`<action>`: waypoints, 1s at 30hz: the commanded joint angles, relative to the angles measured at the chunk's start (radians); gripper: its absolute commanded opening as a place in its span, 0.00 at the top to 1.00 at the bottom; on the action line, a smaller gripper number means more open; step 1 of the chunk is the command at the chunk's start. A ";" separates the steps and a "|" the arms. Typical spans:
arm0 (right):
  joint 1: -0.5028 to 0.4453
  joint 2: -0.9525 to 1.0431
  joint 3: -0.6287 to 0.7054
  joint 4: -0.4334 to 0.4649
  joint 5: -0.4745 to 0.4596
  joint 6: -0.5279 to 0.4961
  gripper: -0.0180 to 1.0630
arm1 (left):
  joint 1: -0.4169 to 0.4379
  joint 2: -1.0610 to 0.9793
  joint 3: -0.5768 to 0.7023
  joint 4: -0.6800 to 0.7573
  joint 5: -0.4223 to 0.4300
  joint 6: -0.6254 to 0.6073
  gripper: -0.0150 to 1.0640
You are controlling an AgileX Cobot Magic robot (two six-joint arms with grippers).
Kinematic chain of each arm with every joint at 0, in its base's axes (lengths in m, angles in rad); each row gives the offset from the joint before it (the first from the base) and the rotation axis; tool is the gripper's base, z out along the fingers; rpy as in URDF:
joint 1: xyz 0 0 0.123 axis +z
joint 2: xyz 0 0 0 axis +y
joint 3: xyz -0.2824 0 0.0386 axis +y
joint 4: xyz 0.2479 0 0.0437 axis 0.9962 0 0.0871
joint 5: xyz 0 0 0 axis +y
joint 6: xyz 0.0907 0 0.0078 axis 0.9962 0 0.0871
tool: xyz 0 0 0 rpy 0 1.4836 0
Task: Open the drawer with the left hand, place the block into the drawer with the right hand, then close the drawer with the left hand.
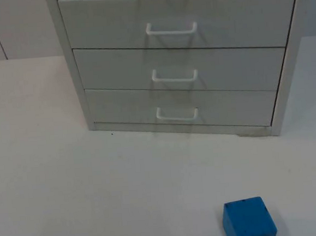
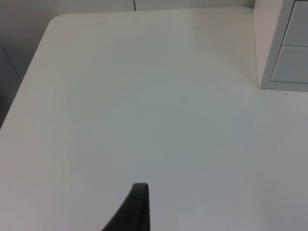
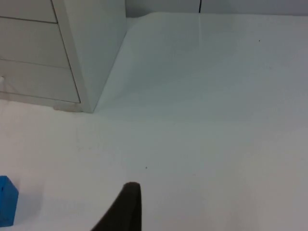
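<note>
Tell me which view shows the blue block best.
The top view: the blue block sits on the white table, in front of the closed drawer cabinet, top and front faces visible. The right wrist view catches just a cut-off part of it. The left wrist view looks at table and a cabinet corner.

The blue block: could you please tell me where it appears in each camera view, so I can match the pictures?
Top view: the blue block lies on the white table, in front of the drawer cabinet, toward its right side.
Left wrist view: not in it.
Right wrist view: the block's edge is cut off by the frame.
Shared landmark: the drawer cabinet.
</note>
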 commanded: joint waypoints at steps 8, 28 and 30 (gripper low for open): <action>0.000 0.076 -0.016 0.002 -0.032 0.000 0.01 | -0.001 0.028 0.003 -0.007 -0.012 -0.001 0.01; 0.000 0.682 -0.181 0.004 -0.218 0.008 0.01 | -0.001 0.599 -0.138 -0.070 -0.132 -0.008 0.01; 0.000 0.718 -0.181 0.004 -0.218 0.008 0.01 | -0.001 0.631 -0.138 -0.070 -0.134 -0.008 0.01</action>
